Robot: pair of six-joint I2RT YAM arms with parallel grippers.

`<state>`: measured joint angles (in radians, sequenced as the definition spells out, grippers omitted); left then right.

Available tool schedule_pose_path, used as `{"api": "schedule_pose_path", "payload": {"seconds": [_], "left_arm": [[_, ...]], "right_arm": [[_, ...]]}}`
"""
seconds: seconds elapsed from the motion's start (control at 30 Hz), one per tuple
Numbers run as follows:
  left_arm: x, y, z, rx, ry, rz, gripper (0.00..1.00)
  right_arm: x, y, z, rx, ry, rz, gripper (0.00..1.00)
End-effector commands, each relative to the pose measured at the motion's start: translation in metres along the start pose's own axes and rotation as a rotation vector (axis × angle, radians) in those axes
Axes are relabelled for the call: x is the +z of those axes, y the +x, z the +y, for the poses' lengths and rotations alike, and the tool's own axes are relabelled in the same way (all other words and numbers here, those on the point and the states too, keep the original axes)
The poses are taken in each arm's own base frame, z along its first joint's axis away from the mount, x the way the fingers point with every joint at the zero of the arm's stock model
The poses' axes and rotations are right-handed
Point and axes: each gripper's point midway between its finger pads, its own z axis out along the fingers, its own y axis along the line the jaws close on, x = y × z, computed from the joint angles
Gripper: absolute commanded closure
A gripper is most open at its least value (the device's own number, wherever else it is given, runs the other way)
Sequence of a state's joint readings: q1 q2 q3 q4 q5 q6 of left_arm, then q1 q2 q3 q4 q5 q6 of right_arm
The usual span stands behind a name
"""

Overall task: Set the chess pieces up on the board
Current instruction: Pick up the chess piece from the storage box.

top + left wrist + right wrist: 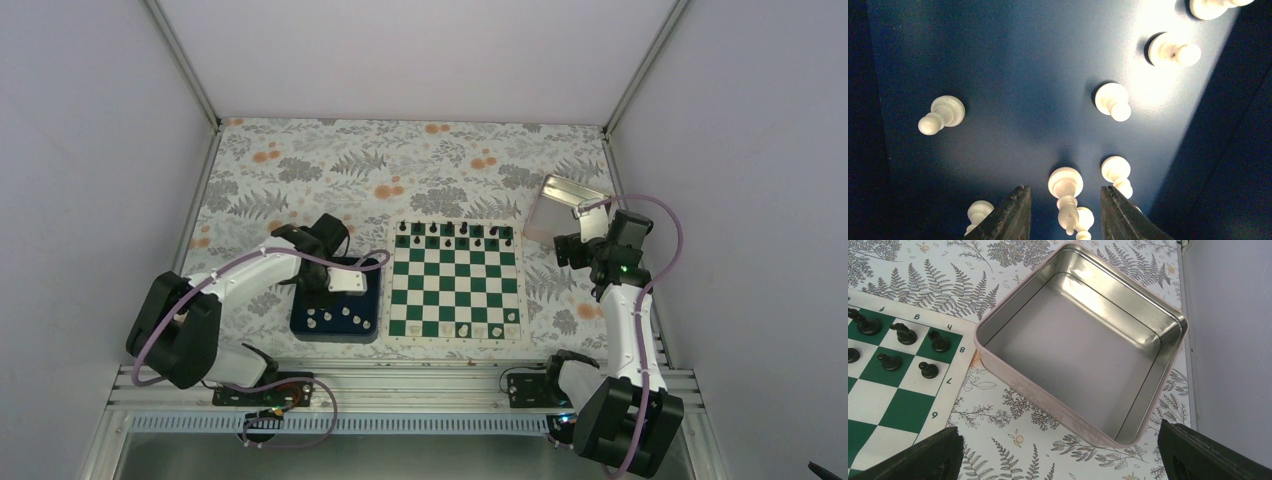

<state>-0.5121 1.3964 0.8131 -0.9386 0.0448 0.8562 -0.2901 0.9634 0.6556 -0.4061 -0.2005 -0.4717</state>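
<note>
The green and white board (pixel 452 290) lies mid-table, with a few white chess pieces (pixel 480 329) on its near right squares. More white chess pieces (pixel 345 313) lie in the navy tray (pixel 300 327). My left gripper (pixel 340 290) hangs low over that tray. In the left wrist view the left gripper (pixel 1064 188) is open, its jaws on either side of an upright white piece (pixel 1066 183) with a gap on each side. Other white pieces (pixel 1113 100) lie scattered on the tray floor (pixel 1013 75). My right gripper (pixel 1059 429) stands wide open and holds nothing.
Black pieces (pixel 455 232) fill the board's far rows, and some of these black pieces (pixel 903 334) show in the right wrist view. An empty metal tin (pixel 1048 405) sits right of the board, the same tin (pixel 570 198) by the right arm. Enclosure walls close both sides.
</note>
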Motion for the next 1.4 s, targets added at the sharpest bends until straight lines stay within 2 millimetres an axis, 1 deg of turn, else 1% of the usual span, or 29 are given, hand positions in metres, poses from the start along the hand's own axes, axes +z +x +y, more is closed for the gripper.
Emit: {"api": "schedule_pose_path", "payload": {"seconds": [0.0, 0.2, 0.5, 0.53, 0.73, 0.83, 0.93, 1.0, 1.07, 1.13, 1.17, 1.23, 1.3, 1.37], "left_arm": [[0.004, 0.0, 0.0, -0.003, 0.01, -0.006, 0.64], [0.013, 0.007, 0.002, -0.01, 0.007, 0.029, 0.64], [0.016, 0.013, 0.004, -0.018, 0.002, 0.049, 0.65], [0.017, 0.013, 0.003, -0.02, 0.006, 0.047, 0.66], [0.019, 0.012, 0.0, -0.022, 0.022, 0.04, 0.85], [0.014, 0.009, 0.002, -0.021, 0.017, 0.026, 0.91], [0.005, 0.005, 0.006, -0.019, 0.002, 0.013, 0.93], [-0.005, 0.002, 0.01, -0.024, -0.011, 0.006, 0.94], [-0.022, -0.007, 0.015, -0.026, -0.035, -0.015, 0.94], [-0.042, -0.021, 0.019, -0.009, -0.069, -0.046, 0.94], [-0.057, -0.034, 0.023, 0.005, -0.096, -0.072, 0.94], [-0.079, -0.056, 0.022, 0.038, -0.124, -0.101, 0.94], [-0.097, -0.084, 0.018, 0.08, -0.143, -0.142, 0.94], [-0.11, -0.113, 0.008, 0.135, -0.146, -0.184, 0.94]], "right_arm": [[-0.002, -0.004, -0.003, -0.008, 0.002, -0.011, 0.0], [-0.003, -0.005, -0.003, -0.009, 0.004, -0.014, 0.0], [-0.004, -0.005, -0.003, -0.01, 0.002, -0.017, 0.0], [-0.004, -0.005, -0.002, -0.01, 0.002, -0.018, 0.0], [-0.005, -0.006, -0.003, -0.011, 0.004, -0.023, 0.0], [-0.005, -0.006, -0.002, -0.012, 0.001, -0.023, 0.0], [-0.005, -0.006, -0.002, -0.012, 0.001, -0.022, 0.0], [-0.005, -0.006, -0.002, -0.011, 0.002, -0.024, 0.0], [-0.005, -0.007, -0.002, -0.011, 0.001, -0.025, 0.0], [-0.005, -0.006, -0.002, -0.011, 0.0, -0.023, 0.0], [-0.005, -0.007, -0.002, -0.011, 0.0, -0.024, 0.0], [-0.005, -0.006, -0.002, -0.01, 0.001, -0.024, 0.0], [-0.005, -0.006, -0.002, -0.011, -0.001, -0.023, 0.0], [-0.005, -0.006, -0.002, -0.01, -0.002, -0.023, 0.0]]}}
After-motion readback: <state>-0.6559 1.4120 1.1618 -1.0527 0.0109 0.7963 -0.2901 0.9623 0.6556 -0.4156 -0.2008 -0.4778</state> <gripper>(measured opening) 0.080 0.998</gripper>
